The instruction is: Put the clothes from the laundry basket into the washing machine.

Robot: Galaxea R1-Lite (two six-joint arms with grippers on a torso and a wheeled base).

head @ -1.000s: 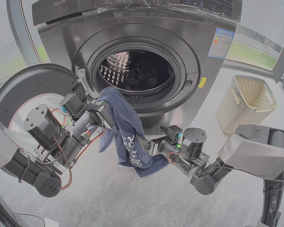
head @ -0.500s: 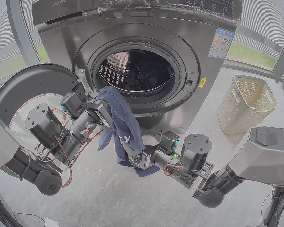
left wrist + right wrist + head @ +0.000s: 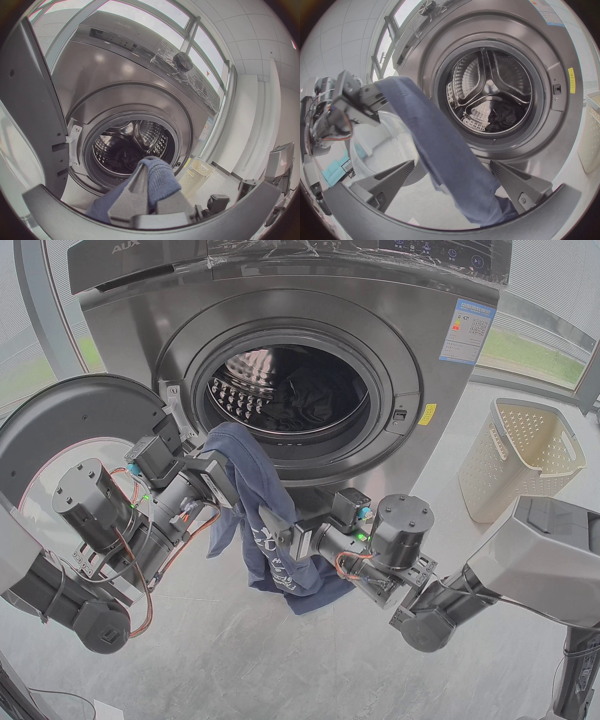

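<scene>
Clothes: one blue garment [image 3: 259, 490] is out of the basket but not yet in the drum. Left gripper [image 3: 154, 184] is clenched on its upper end, just short of the washing machine's [image 3: 400, 352] opening and above the level of its lower lip.

From that pinch the garment hangs down, long axis near vertical. Its top end points at the opening and its printed lower end trails toward the floor [image 3: 250, 652]; contact there is unclear.

Right gripper [image 3: 453, 175] sits lower, jaws spread wide, with the hanging cloth passing between them ungripped.

Beyond both grippers the door [image 3: 69, 415] is swung open, and dark clothes [image 3: 306, 396] already lie in the drum. Laundry basket [image 3: 525, 459] stands well right of the right gripper and looks empty from the head view.

Judgement: late in the task. What remains is lifting this piece, likely the last, over the lip and feeding it in.
</scene>
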